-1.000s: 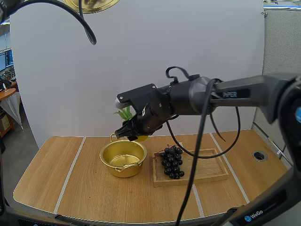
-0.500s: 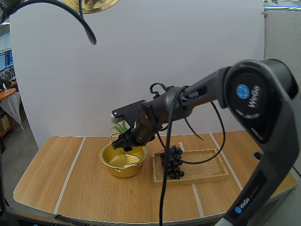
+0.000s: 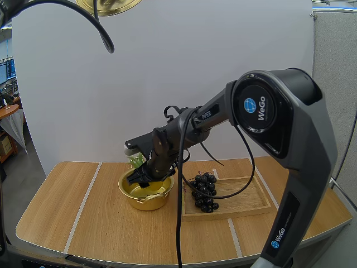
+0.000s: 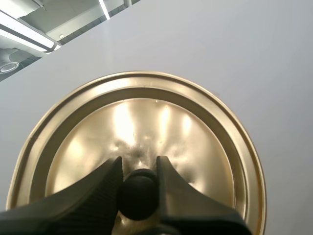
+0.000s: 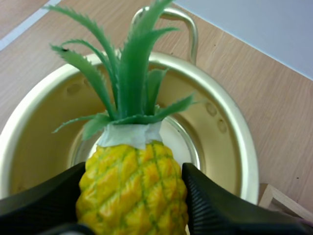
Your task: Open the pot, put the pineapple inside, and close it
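Observation:
In the right wrist view my right gripper is shut on a yellow pineapple, whose green leaves point across the open gold pot. In the high view the right gripper reaches down into the pot on the table, and pineapple leaves show behind the far rim. High above, the gold lid hangs in the air. The left wrist view shows my left gripper shut on the lid's black knob, with the lid seen from the knob side.
A wooden tray lies right of the pot with a dark bunch of grapes at its left end, close to the right arm. Bare wooden tabletop stretches left of the pot.
My right arm has swung down and to the left, bringing the pineapple from above the pot's far rim into its mouth. The lid stays held high.

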`<state>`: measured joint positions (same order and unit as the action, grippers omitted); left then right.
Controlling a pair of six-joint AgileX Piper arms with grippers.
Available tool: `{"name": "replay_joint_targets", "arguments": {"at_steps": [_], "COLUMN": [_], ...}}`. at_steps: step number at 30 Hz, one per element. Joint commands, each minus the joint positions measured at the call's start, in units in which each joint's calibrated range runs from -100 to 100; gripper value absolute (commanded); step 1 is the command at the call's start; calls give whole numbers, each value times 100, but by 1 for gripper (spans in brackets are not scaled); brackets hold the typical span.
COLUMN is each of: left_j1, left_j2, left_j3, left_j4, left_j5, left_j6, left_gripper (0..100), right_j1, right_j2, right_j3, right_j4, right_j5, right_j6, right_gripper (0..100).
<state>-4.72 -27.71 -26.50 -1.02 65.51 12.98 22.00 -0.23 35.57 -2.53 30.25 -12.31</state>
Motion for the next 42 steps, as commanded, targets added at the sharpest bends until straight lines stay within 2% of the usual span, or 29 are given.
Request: {"name": "replay_joint_targets", "arguments": {"at_steps": [1, 19, 20, 21, 23, 24, 25, 26, 33, 42], "left_j1": [-14, -14, -14, -14, -14, -14, -14, -14, -14, -14], "left_j2": [-34, -34, -34, -34, -34, -34, -34, -34, -34, -34], "left_j3": [-48, -48, -48, -48, -48, -48, -48, -48, -48, -48], "left_j4": [-10, -10, -10, -10, -10, -10, -10, -10, -10, -10], "left_j5": [-187, -187, -187, -187, -187, -187, -187, -187, -187, -187], "left_j6": [-22, -22, -22, -22, -22, -22, -22, -22, -22, -22], "left_gripper": [0, 0, 0, 0, 0, 0, 0, 0, 0, 0], "right_j1": [28, 28, 28, 28, 28, 28, 28, 28, 28, 28], "right_j2": [113, 419, 419, 419, 419, 419, 419, 419, 110, -1428], "right_j3": [-62, -62, -62, -62, -62, -62, -62, -62, -96, -96], "right_j4": [-30, 72, 95, 95, 95, 95, 95, 95, 95, 95], "right_j5": [16, 49, 67, 67, 109, 129, 146, 194, 258, 1429], "right_j6": [-31, -40, -40, -40, -40, -40, -40, -40, -40, -40], "right_gripper": [0, 0, 8, 21, 50, 69, 91, 100, 100, 100]}}
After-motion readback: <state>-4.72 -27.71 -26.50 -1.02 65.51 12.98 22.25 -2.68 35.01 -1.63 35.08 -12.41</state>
